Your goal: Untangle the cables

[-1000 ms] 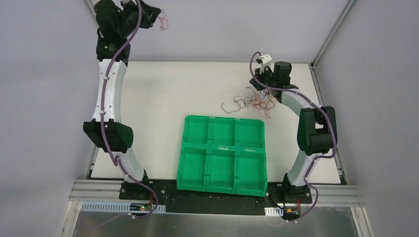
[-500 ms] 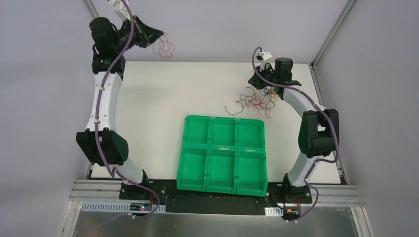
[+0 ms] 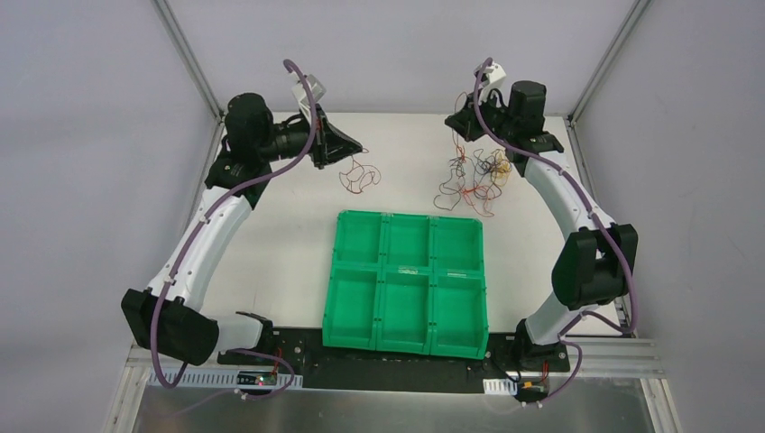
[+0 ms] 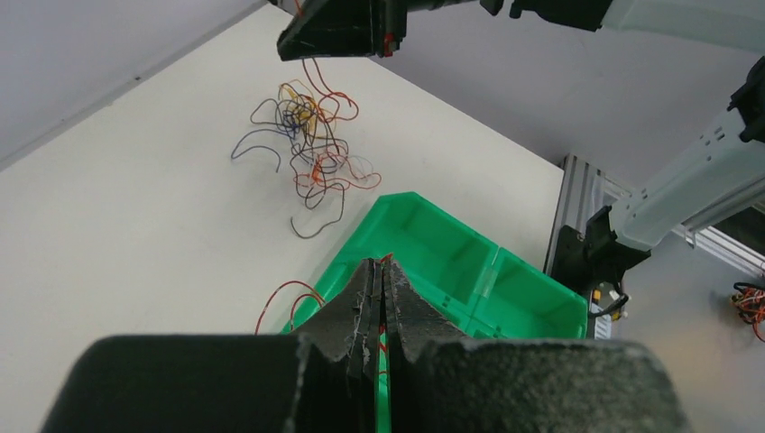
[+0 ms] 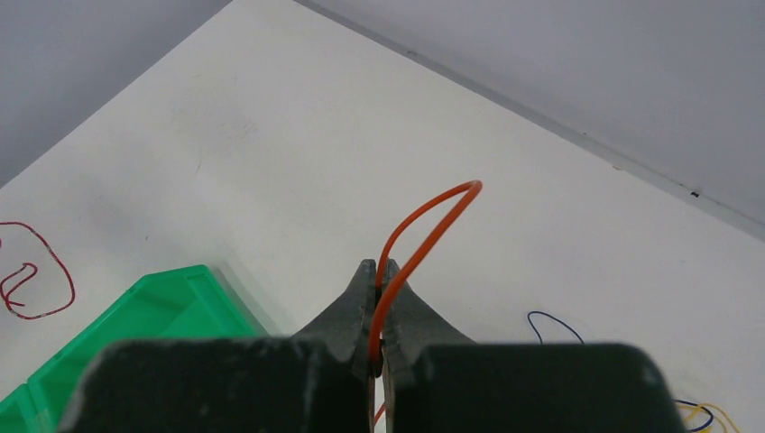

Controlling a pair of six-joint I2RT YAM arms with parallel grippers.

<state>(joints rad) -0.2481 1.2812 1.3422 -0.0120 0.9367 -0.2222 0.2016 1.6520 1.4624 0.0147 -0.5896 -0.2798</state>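
My left gripper [image 3: 357, 148] is shut on a thin red cable [image 3: 359, 176] whose curly loops hang in the air above the table left of the tangle. In the left wrist view the closed jaws [image 4: 383, 263] pinch the red cable [image 4: 281, 298]. My right gripper [image 3: 454, 121] is raised at the back of the table, shut on an orange cable [image 5: 431, 225] that loops out of the jaws [image 5: 379, 271]. The tangle of black, red, orange and yellow cables [image 3: 474, 176] hangs from it down to the table; it also shows in the left wrist view [image 4: 311, 149].
A green tray [image 3: 330, 289] with six compartments lies in the middle of the table, in front of both cable bunches. Grey walls and metal frame posts close in the back and sides. A loose dark blue wire [image 5: 555, 323] lies on the table.
My left arm has swung down from high at the back left toward the table centre, carrying the red cable. My right gripper has risen and moved back, pulling the tangle up.
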